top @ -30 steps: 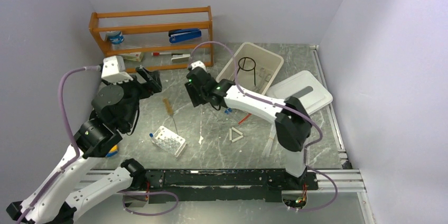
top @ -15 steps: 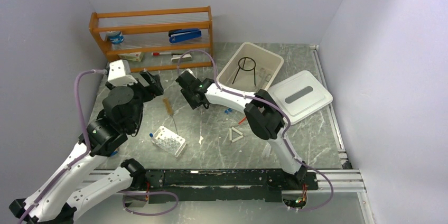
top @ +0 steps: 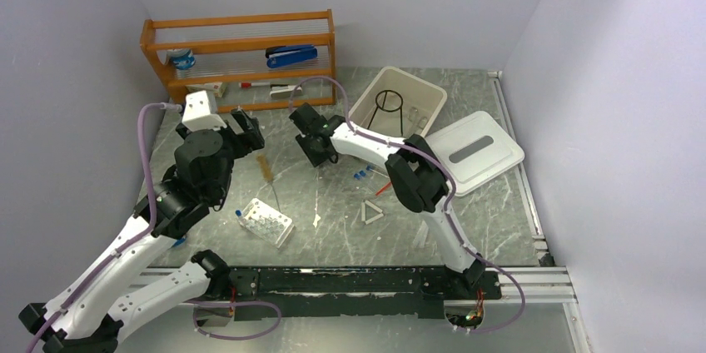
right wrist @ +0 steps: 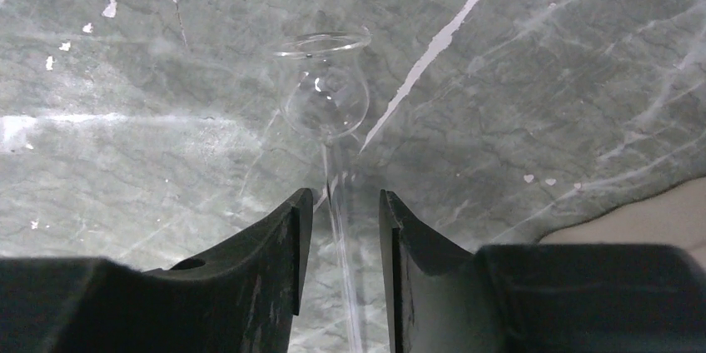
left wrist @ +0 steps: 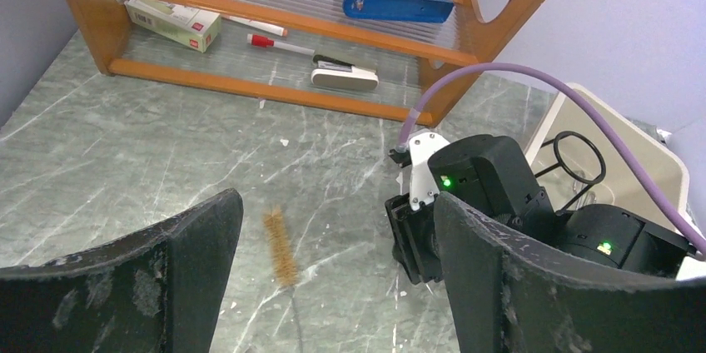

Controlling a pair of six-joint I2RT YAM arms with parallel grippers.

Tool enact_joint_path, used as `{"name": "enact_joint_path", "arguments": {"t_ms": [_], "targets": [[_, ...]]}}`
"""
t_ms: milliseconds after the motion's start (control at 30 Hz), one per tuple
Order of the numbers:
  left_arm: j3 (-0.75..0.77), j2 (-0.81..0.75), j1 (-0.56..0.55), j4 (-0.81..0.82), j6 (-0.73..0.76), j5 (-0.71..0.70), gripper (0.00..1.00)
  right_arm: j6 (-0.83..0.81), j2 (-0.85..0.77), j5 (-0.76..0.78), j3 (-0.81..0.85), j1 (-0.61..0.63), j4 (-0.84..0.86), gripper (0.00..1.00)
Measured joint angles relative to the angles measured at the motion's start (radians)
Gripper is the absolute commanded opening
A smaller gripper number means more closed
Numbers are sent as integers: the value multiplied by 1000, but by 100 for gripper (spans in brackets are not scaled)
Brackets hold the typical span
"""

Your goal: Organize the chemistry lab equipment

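Note:
My right gripper points down at the table, its jaws a narrow gap apart around the thin stem of a clear glass tube with a bulb and flared mouth; the stem is thinner than the gap. In the top view the right gripper is left of the white bin. My left gripper is open and empty over the bristle brush, which lies on the table. The white holed rack, blue-capped vials, red-bulb pipette and white triangle lie on the table.
The white bin holds the black wire tripod and clear glassware. Its lid lies to the right. The wooden shelf with the blue stapler stands at the back left.
My left arm has shifted only slightly, keeping its gripper over the brush. My right gripper shifted left, then back right, coming down low over the table.

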Motion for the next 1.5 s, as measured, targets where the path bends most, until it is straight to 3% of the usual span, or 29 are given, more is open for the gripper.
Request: {"name": "enact_joint_path", "arguments": {"t_ms": [400,667,867,1033,1233,1500], "targets": [[0,-2,0,-1,4,0,89,-27,68,-43,92,-2,4,8],[4,-38,0,-3,40,-1,89,26,-30,-55,-24,-3,48,8],[34,-57,0,-4,48,34,88,106,-281,-50,-145,-2,135,9],[58,-51,0,-4,40,114,88,171,-500,45,-168,-11,217,8],[60,-16,0,-5,27,211,88,292,-628,146,-206,-154,220,8],[45,34,0,-3,6,303,87,424,-663,308,-281,-317,121,8]]}}
